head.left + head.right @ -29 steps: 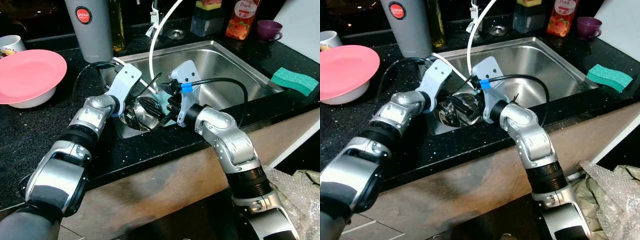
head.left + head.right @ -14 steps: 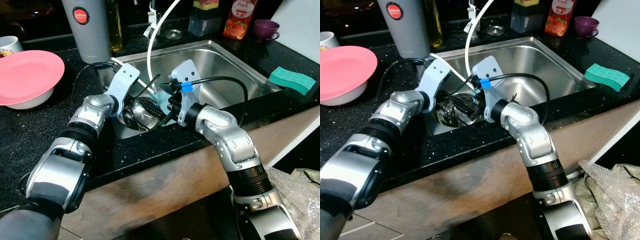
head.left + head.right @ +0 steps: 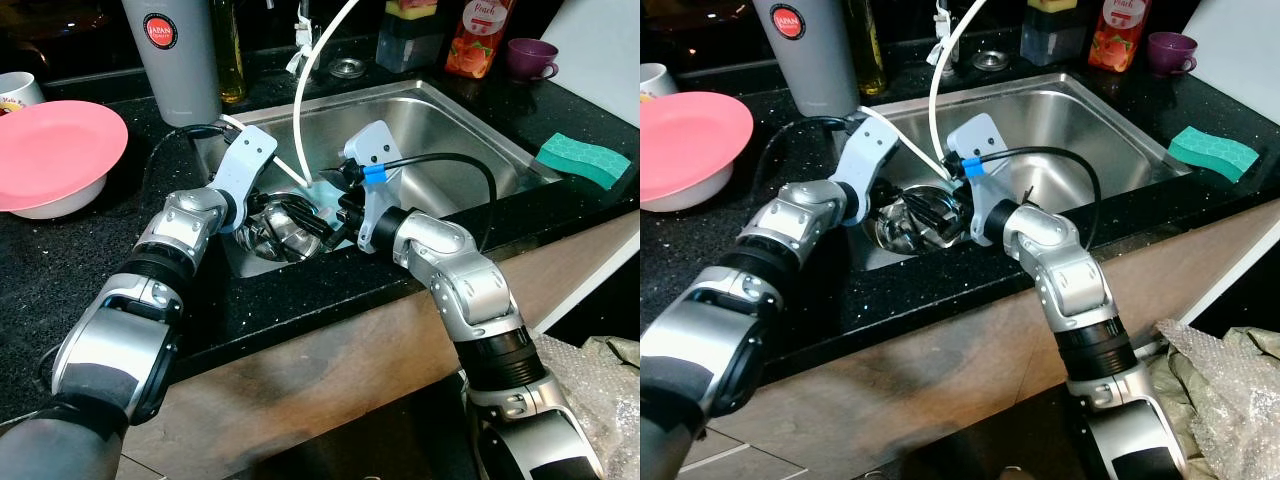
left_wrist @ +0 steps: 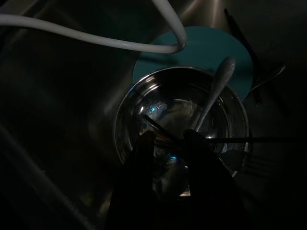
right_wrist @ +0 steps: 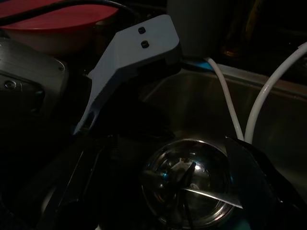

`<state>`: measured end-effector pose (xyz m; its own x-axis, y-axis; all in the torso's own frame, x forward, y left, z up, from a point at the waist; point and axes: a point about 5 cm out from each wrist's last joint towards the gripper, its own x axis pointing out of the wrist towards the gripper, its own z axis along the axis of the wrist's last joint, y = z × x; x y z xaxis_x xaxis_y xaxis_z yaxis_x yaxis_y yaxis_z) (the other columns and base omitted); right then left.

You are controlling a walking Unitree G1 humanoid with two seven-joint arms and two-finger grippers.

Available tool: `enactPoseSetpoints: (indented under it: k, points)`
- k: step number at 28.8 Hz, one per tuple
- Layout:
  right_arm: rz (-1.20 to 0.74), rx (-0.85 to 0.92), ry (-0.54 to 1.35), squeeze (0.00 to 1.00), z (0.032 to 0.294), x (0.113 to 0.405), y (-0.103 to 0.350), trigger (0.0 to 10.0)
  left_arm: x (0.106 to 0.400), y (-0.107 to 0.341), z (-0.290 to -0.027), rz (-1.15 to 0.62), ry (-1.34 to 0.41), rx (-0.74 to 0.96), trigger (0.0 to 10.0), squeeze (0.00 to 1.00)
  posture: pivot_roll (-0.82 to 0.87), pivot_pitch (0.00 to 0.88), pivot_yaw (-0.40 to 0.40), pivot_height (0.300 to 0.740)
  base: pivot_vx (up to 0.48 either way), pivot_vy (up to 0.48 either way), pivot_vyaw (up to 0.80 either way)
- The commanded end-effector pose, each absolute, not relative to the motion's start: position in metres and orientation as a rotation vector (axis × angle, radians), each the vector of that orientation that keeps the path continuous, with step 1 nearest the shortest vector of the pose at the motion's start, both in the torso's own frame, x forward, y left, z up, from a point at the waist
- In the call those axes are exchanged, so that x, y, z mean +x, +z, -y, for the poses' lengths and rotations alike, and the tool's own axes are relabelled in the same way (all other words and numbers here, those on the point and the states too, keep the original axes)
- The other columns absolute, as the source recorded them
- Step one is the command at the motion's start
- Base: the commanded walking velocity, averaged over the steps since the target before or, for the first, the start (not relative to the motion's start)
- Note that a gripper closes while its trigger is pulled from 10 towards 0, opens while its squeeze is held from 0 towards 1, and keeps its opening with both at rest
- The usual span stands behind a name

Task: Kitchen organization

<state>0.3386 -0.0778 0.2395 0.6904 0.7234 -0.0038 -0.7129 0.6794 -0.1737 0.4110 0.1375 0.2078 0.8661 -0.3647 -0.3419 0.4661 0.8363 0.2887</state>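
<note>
- The left arm is reaching forward and down into the sink (image 3: 470, 130), its left gripper (image 4: 168, 143) dipping into a steel bowl (image 3: 285, 225) in the sink's near left corner.
- Its fingers (image 4: 144, 143) are sitting slightly apart inside the bowl, clamped on nothing clear.
- The bowl is resting on a teal plate (image 4: 216, 48), holding a pale utensil (image 4: 216, 91).
- The right arm is bending in from the right, its right gripper (image 5: 172, 187) flanking the bowl; fingers spread wide apart.
</note>
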Motion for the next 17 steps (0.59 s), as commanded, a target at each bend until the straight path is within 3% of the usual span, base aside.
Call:
enactPoseSetpoints:
  k: [1,9,17]
  points:
    - [0.073,-0.170,0.811,0.00,0.078,0.340,0.242,10.0,0.410,0.203,-0.147,-0.313,-0.417,0.371,10.0,0.00,0.03,0.102,0.000,0.740,0.000,0.000,0.00]
    - [0.078,-0.172,0.805,0.00,0.079,0.340,0.243,10.0,0.415,0.261,-0.167,-0.095,-0.268,0.269,10.0,0.00,0.03,0.099,0.001,0.740,0.000,0.000,0.00]
    - [0.086,-0.169,0.804,0.00,0.079,0.340,0.245,10.0,0.393,0.323,-0.238,0.016,0.085,0.053,10.0,0.00,0.04,0.093,-0.007,0.740,0.000,0.000,0.00]
